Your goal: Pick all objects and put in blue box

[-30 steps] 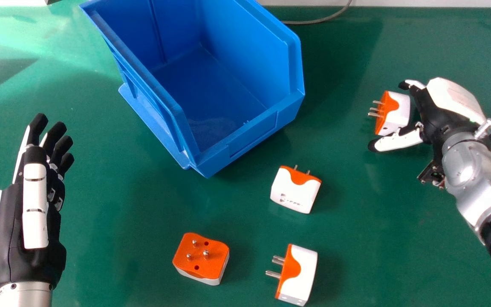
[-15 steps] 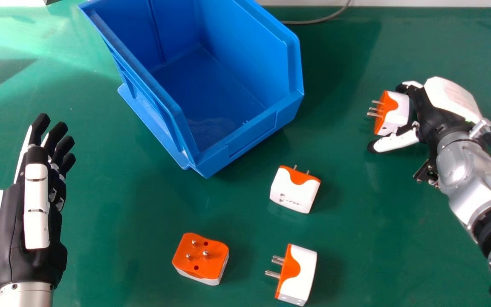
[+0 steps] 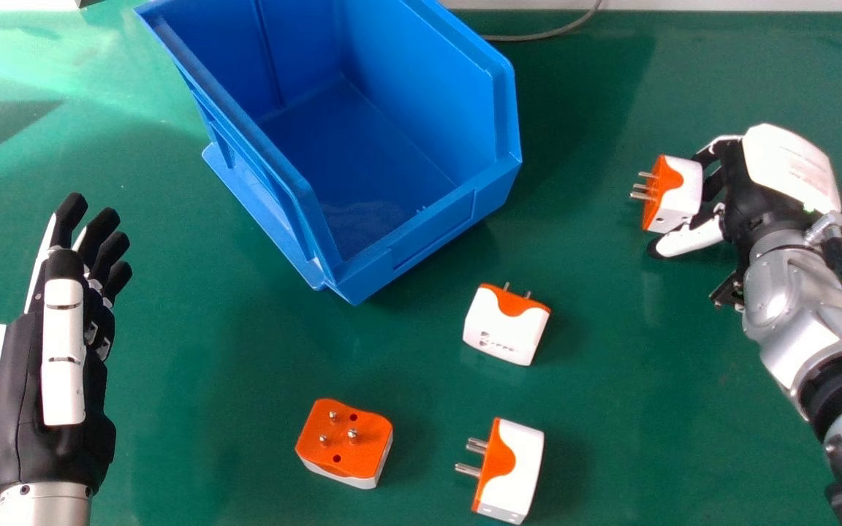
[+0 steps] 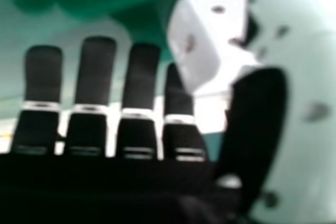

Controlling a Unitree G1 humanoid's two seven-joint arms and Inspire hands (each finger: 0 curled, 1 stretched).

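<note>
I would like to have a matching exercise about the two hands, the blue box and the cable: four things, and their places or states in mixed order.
1. left hand
2. right hand
3. blue box
4. cable

A. open-topped, no adapter seen inside
B. lying near the table's far edge
C. fingers extended, holding nothing
D. right at an adapter

Pairs: 1-C, 2-D, 3-A, 4-B

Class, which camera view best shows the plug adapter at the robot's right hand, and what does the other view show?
The head view: the plug adapter presents its pins, orange face and white side beside the right hand. The right hand view shows its white casing, partly covered by the thumb.
</note>
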